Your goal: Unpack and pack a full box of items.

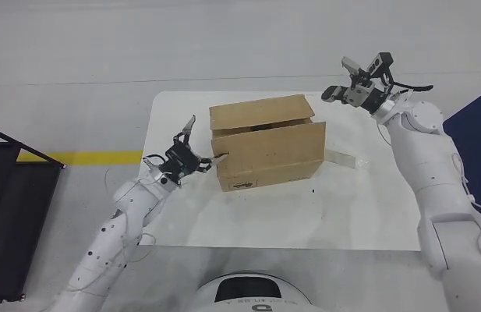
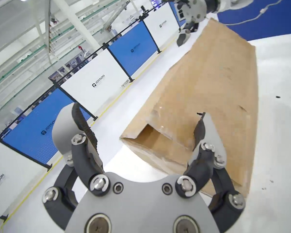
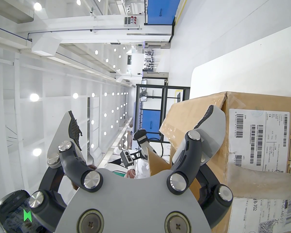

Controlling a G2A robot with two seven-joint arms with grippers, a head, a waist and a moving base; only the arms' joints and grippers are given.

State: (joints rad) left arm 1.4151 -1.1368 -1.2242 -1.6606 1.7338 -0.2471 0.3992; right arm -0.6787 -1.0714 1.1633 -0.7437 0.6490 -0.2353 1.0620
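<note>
On the white table (image 1: 302, 218), as seen in the top view, a brown cardboard box (image 1: 267, 144) is placed near the middle. Its top flap is slightly raised, and a dark gap is visible beneath it. A clear plastic packet (image 1: 345, 158) is laid flat on the table just beside the box's right side. The left gripper (image 1: 206, 140) is positioned at the box's left end with its fingers spread wide and nothing held. One fingertip is at the box's edge, but contact cannot be confirmed. The right gripper (image 1: 336, 77) is positioned by the box's far right corner, apart from it, with its fingers also spread and empty. A black frame (image 1: 14, 210) and a yellow floor line (image 1: 92, 157) are located to the left of the table.

From the left wrist view, the left gripper (image 2: 138, 112) is shown fully spread, with no object between its fingers. The box (image 2: 208, 86) is located directly ahead, and an end flap is seen folded inward at the near corner. The right gripper (image 2: 174, 20) is visible beyond the box's far end. Blue and white barrier panels (image 2: 126, 47) are lined along the floor.

From the right wrist view, the right gripper (image 3: 141, 115) is shown spread apart and empty. The box (image 3: 184, 115) is located just beyond one finger, and white shipping labels (image 3: 257, 141) are fixed to its side.
</note>
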